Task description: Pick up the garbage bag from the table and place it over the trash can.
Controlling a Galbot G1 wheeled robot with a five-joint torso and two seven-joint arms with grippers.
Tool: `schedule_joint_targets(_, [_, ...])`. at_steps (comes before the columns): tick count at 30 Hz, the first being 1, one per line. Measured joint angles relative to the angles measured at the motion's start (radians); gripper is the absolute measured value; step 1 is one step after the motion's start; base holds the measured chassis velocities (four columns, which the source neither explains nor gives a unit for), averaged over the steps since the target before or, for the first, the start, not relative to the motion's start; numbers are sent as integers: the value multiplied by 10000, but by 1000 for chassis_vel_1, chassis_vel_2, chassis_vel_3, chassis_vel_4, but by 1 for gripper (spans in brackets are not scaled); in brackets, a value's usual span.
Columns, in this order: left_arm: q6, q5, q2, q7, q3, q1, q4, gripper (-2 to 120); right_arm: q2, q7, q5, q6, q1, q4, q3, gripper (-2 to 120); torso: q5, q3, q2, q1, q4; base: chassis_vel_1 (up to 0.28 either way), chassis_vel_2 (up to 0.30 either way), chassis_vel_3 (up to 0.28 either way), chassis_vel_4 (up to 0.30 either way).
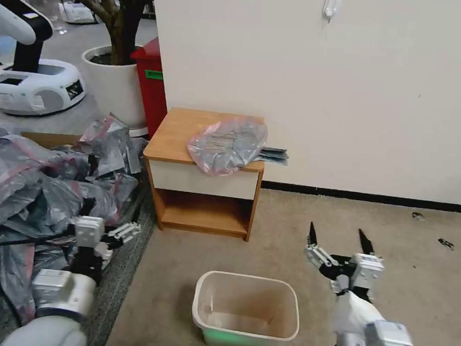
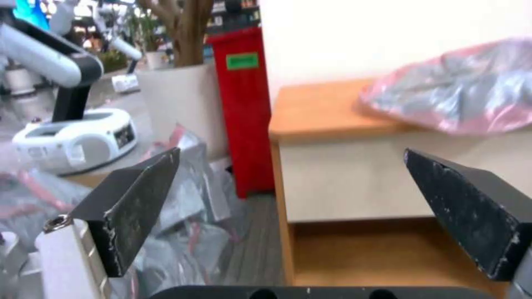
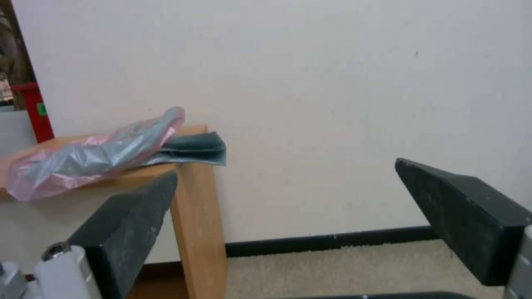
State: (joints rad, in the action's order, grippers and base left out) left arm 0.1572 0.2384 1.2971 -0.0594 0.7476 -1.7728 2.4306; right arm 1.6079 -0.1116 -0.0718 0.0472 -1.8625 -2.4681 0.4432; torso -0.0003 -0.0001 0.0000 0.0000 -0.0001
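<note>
the heap of grey-pink bags [image 1: 36, 177] covers the floor on the robot's left, beside the table [image 1: 178, 128], which stands against the wall. the table is the pick-up point: its top holds the garbage bag [image 1: 226, 144], lying crumpled on the right half of the top with its lower edge draped over the drawer front. this overhang probably offers a free edge for grasping. a flat folded grey stack [image 1: 274, 155] lies just beside the bag, partly under it, by the wall. the trash can [image 1: 246, 310] stands open and unlined on the carpet in front of the table, between the two arms. the right gripper [image 1: 337, 240] is held well above the carpet, fingers spread, holding nothing. the left gripper [image 2: 294, 207] hangs near the heap, aimed at the table front, likewise spread and unloaded. the pick-up is not yet begun.
</note>
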Motion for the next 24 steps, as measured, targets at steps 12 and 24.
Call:
schedule_joint_targets(12, [554,886,-703,-241,696,-786,797,100,29,-258,907,-54,174,676,-94,100,3,0,0,0,1,0,0,0,0])
schedule_joint_targets(24, [19,1637,-822,-491,1307,-1168,736,100,14,-306,2399,276,616,696,0,100,6,1,0,0,1,0,0,0,0])
